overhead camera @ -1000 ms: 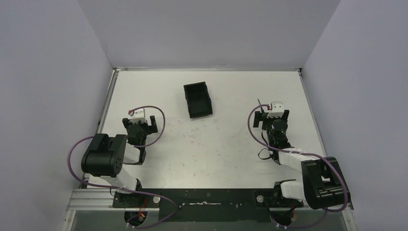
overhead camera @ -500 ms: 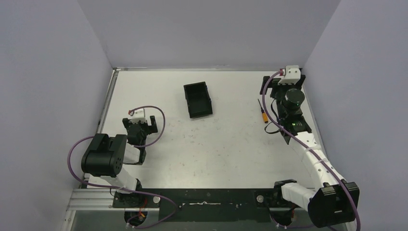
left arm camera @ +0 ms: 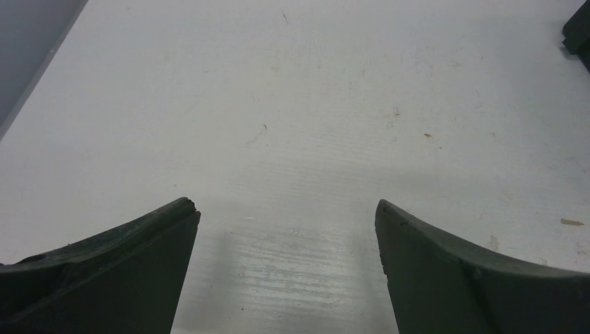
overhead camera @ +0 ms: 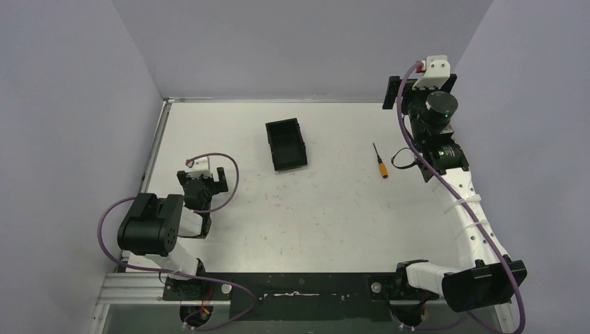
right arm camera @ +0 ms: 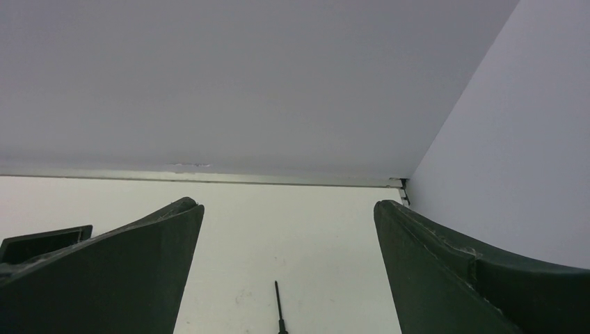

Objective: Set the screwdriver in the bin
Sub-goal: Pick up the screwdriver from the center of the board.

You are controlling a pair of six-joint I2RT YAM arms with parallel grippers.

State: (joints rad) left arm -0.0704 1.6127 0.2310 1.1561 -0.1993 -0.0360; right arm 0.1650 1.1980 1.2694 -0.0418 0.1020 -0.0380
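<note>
The little orange screwdriver is lying flat on the white table, to the right of the black bin and well apart from it. The right claw is hanging up high near the back right corner, its fingers wide apart and holding nothing. The left claw is sitting low, also apart and holding nothing. I think the right claw should be coming down over the fat orange handle, one finger on each side, because the thin shaft is looking hard to pinch.
</note>
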